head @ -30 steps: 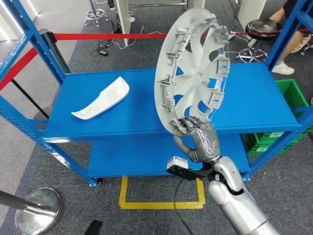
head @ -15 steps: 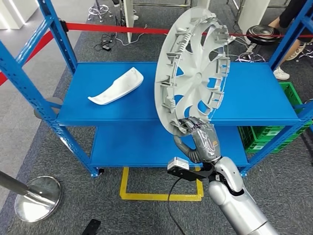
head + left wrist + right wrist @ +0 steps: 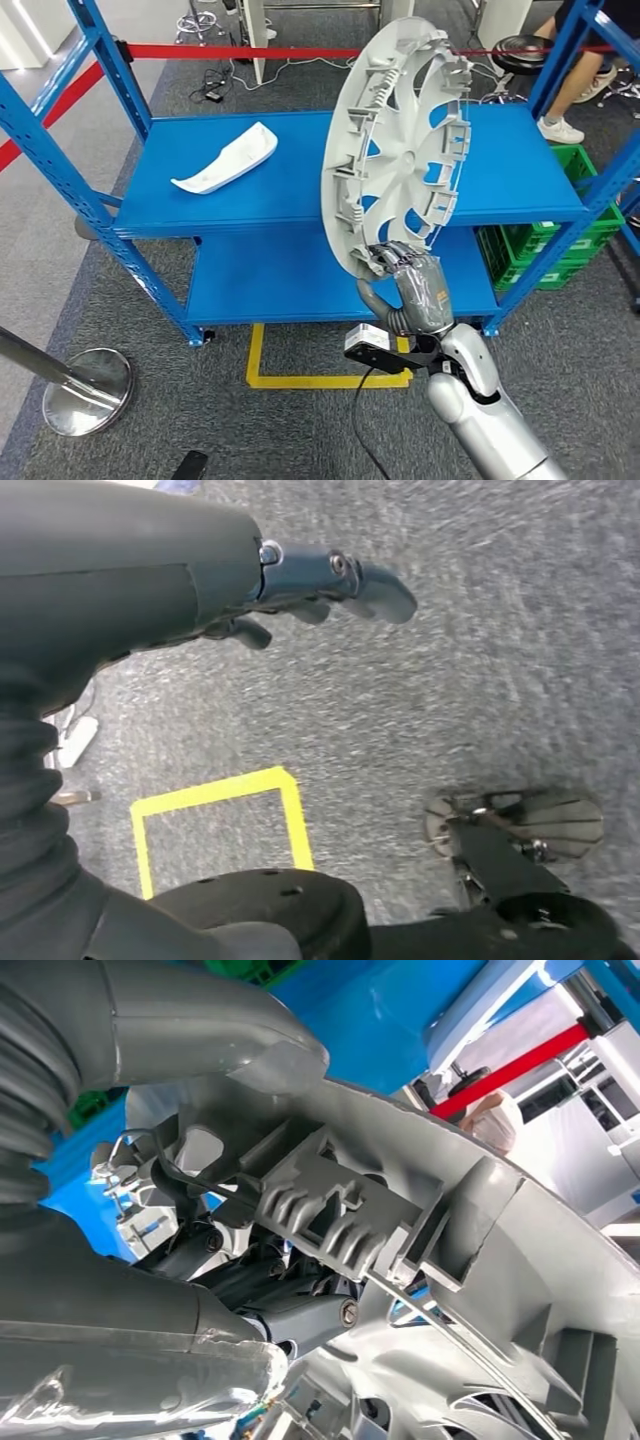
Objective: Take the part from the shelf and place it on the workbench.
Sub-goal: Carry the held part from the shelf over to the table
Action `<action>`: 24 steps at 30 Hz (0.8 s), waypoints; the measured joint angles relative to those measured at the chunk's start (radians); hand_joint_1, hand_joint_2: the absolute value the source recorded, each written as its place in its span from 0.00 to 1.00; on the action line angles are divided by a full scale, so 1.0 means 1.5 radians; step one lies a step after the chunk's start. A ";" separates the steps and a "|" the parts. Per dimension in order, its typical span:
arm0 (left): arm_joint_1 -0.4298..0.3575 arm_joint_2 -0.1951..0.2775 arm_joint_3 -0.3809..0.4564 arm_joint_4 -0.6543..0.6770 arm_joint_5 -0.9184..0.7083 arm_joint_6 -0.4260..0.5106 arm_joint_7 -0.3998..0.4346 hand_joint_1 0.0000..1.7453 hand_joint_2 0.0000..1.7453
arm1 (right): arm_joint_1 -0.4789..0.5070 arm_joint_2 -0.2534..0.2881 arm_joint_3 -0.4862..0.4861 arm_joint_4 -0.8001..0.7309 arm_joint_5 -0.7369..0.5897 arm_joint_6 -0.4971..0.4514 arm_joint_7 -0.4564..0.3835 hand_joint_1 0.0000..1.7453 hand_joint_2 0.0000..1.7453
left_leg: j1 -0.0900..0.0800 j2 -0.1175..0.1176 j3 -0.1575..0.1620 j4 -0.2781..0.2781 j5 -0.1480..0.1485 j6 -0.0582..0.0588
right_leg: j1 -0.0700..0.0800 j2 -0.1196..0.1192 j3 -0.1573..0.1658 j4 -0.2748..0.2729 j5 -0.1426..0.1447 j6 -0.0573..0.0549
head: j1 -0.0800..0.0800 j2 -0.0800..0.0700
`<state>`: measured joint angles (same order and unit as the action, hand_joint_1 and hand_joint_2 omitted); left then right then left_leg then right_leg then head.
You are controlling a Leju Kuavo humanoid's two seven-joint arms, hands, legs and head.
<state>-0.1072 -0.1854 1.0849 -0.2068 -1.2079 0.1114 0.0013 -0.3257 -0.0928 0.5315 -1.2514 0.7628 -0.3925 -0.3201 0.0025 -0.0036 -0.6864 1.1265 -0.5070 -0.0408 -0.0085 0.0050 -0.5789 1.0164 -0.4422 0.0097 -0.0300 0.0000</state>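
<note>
A large grey wheel cover (image 3: pixel 398 150) stands on edge in the air in front of the blue shelf (image 3: pixel 302 195), its ribbed inner side facing me. My right hand (image 3: pixel 411 285) grips its lower rim. The right wrist view shows that rim (image 3: pixel 453 1250) up close, with the thumb (image 3: pixel 226 1030) over it and the fingers (image 3: pixel 287 1310) behind its clips. A white curved part (image 3: pixel 223 160) lies on the upper shelf board at the left. My left hand (image 3: pixel 249 580) hangs over the grey carpet with its fingers apart, holding nothing.
Blue shelf posts (image 3: pixel 68 180) rise at both sides. A green crate (image 3: pixel 562 255) sits low at the right. A stanchion base (image 3: pixel 87 390) stands at the lower left, a yellow floor square (image 3: pixel 324 370) lies before the shelf, and a person's legs (image 3: pixel 577 85) are behind.
The whole picture has shifted and the shelf looks smaller and farther: the camera has moved back. The wheel cover stays gripped in my right hand at the same tilt.
</note>
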 joint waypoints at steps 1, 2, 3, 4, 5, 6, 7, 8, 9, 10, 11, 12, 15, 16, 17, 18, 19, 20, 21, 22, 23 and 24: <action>0.000 0.000 0.000 0.000 0.000 0.000 0.000 0.00 1.00 | 0.003 0.000 -0.001 -0.003 -0.001 0.000 -0.002 1.00 1.00 | 0.001 0.000 -0.011 0.044 -0.027 -0.003 | 0.000 0.000 -0.010 0.000 0.007 0.000 | -0.001 0.000; -0.001 0.001 0.000 0.000 0.000 0.000 0.000 0.00 1.00 | 0.006 0.000 -0.003 -0.005 -0.002 0.000 -0.004 1.00 1.00 | 0.001 0.000 -0.017 0.080 -0.039 -0.005 | 0.000 -0.001 -0.020 0.000 0.015 0.000 | -0.001 0.000; -0.001 0.001 0.000 0.000 0.000 0.000 0.000 0.00 1.00 | 0.010 0.000 -0.004 -0.008 -0.004 0.000 -0.007 1.00 1.00 | 0.002 0.000 -0.015 0.098 -0.036 -0.006 | 0.000 -0.001 -0.030 0.001 0.022 0.001 | -0.001 0.000; -0.001 0.001 0.000 0.000 0.000 0.000 0.000 0.00 1.00 | 0.013 -0.001 -0.005 -0.012 -0.005 0.000 -0.009 1.00 1.00 | 0.002 0.000 -0.003 0.095 -0.020 -0.007 | -0.001 -0.001 -0.040 0.001 0.030 0.003 | -0.001 0.000; -0.002 0.001 0.000 0.000 0.000 0.000 0.001 0.00 1.00 | 0.016 -0.001 -0.006 -0.015 -0.007 0.000 -0.011 1.00 1.00 | 0.003 0.000 0.020 0.072 0.000 -0.007 | -0.001 -0.001 -0.049 0.001 0.038 0.005 | -0.001 0.000; -0.002 0.001 0.000 0.000 0.000 0.000 0.001 0.00 1.00 | 0.018 -0.001 -0.008 -0.020 -0.008 0.000 -0.013 1.00 1.00 | 0.004 0.000 0.051 0.034 0.012 -0.007 | -0.002 -0.001 -0.057 0.002 0.045 0.008 | -0.001 0.000; -0.003 0.001 0.000 0.000 0.000 0.000 0.001 0.00 1.00 | 0.020 -0.002 -0.009 -0.025 -0.010 0.000 -0.015 1.00 1.00 | 0.005 -0.001 0.086 -0.014 0.012 -0.006 | -0.001 0.000 -0.065 0.003 0.051 0.011 | -0.001 0.000; -0.004 0.001 0.000 0.000 0.000 0.000 0.001 0.00 1.00 | 0.022 -0.002 -0.012 -0.031 -0.012 0.001 -0.016 1.00 1.00 | 0.005 -0.001 0.111 -0.055 0.007 -0.002 | 0.000 0.000 -0.070 0.003 0.059 0.015 | -0.002 0.000; -0.004 0.001 0.001 0.000 0.000 0.000 0.001 0.00 1.00 | 0.024 -0.003 -0.013 -0.036 -0.013 0.001 -0.018 1.00 1.00 | 0.004 -0.002 0.127 -0.083 -0.001 0.003 | 0.000 -0.001 -0.073 0.001 0.066 0.020 | -0.002 0.000; -0.004 0.001 0.001 0.000 0.000 0.000 0.001 0.00 1.00 | 0.025 -0.003 -0.014 -0.040 -0.014 0.001 -0.020 1.00 1.00 | 0.002 -0.003 0.131 -0.097 -0.003 0.010 | 0.000 -0.001 -0.075 -0.002 0.074 0.024 | -0.002 0.000; -0.003 0.000 0.001 0.000 0.000 0.000 0.001 0.00 1.00 | 0.028 -0.004 -0.015 -0.043 -0.014 0.001 -0.021 1.00 1.00 | 0.002 -0.002 0.126 -0.097 0.002 0.017 | -0.001 -0.001 -0.077 -0.005 0.081 0.027 | -0.002 0.000; -0.002 0.001 0.002 0.000 0.000 0.000 0.001 0.00 1.00 | 0.031 -0.005 -0.015 -0.045 -0.014 0.001 -0.023 1.00 1.00 | 0.002 -0.001 0.122 -0.098 0.008 0.023 | -0.002 -0.001 -0.080 -0.004 0.077 0.031 | -0.002 0.000; 0.000 0.001 0.002 0.000 0.000 0.000 0.002 0.00 1.00 | 0.037 -0.008 -0.015 -0.051 -0.017 0.002 -0.027 1.00 1.00 | 0.002 0.001 0.102 -0.099 0.030 0.037 | -0.003 -0.001 -0.102 0.075 -0.006 0.038 | 0.003 0.000; 0.000 0.001 0.003 0.000 0.000 0.000 0.002 0.00 1.00 | 0.038 -0.009 -0.015 -0.053 -0.019 0.003 -0.029 1.00 1.00 | 0.001 0.002 0.094 -0.099 0.037 0.039 | -0.002 -0.001 -0.111 0.123 -0.038 0.039 | 0.004 0.000; 0.000 0.001 0.003 0.000 0.000 0.000 0.002 0.00 1.00 | 0.039 -0.010 -0.015 -0.054 -0.021 0.003 -0.031 1.00 1.00 | 0.000 0.002 0.086 -0.098 0.044 0.040 | -0.002 -0.001 -0.117 0.164 -0.056 0.039 | 0.004 0.000; 0.000 0.002 0.003 0.000 0.000 0.000 0.002 0.00 1.00 | 0.041 -0.010 -0.015 -0.056 -0.023 0.004 -0.032 1.00 1.00 | -0.001 0.002 0.077 -0.098 0.050 0.040 | -0.002 -0.001 -0.115 0.188 -0.059 0.038 | 0.004 0.000; 0.000 0.002 0.003 0.000 0.000 0.000 0.002 0.00 1.00 | 0.043 -0.011 -0.015 -0.058 -0.025 0.005 -0.033 1.00 1.00 | -0.002 0.002 0.069 -0.098 0.057 0.039 | -0.002 -0.001 -0.102 0.190 -0.049 0.037 | 0.004 0.000; 0.001 0.002 0.003 0.000 0.000 0.000 0.002 0.00 1.00 | 0.044 -0.011 -0.016 -0.060 -0.026 0.006 -0.034 1.00 1.00 | -0.003 0.001 0.061 -0.097 0.064 0.038 | -0.001 -0.001 -0.077 0.168 -0.033 0.034 | 0.004 0.000; 0.001 0.003 0.003 0.000 0.000 0.000 0.002 0.00 1.00 | 0.045 -0.012 -0.016 -0.063 -0.028 0.007 -0.034 1.00 1.00 | -0.003 0.001 0.054 -0.097 0.070 0.036 | 0.000 -0.001 -0.043 0.126 -0.021 0.031 | 0.004 0.000; 0.000 0.003 0.003 0.000 0.000 0.000 0.002 0.00 1.00 | 0.045 -0.012 -0.016 -0.067 -0.029 0.007 -0.035 1.00 1.00 | -0.004 0.001 0.048 -0.096 0.075 0.033 | 0.001 0.000 -0.004 0.074 -0.020 0.028 | 0.004 0.000; 0.000 0.003 0.003 0.000 0.000 0.000 0.002 0.00 1.00 | 0.045 -0.012 -0.017 -0.070 -0.030 0.008 -0.036 1.00 1.00 | -0.005 0.001 0.043 -0.096 0.082 0.030 | 0.002 0.000 0.026 0.030 -0.024 0.026 | 0.004 0.000; 0.000 0.004 0.003 0.000 0.000 0.000 0.002 0.00 1.00 | 0.045 -0.012 -0.017 -0.073 -0.032 0.009 -0.037 1.00 1.00 | -0.005 0.002 0.040 -0.097 0.088 0.027 | 0.004 0.000 0.044 0.001 -0.030 0.025 | 0.004 0.000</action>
<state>-0.1067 -0.1800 1.0887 -0.2068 -1.2080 0.1114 0.0046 -0.2580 -0.1107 0.5061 -1.3607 0.7150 -0.3796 -0.3758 -0.0052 -0.0013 -0.6258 0.9811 -0.3754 0.0000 -0.0026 0.0053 -0.5124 1.0172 -0.4875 0.0469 -0.0238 0.0000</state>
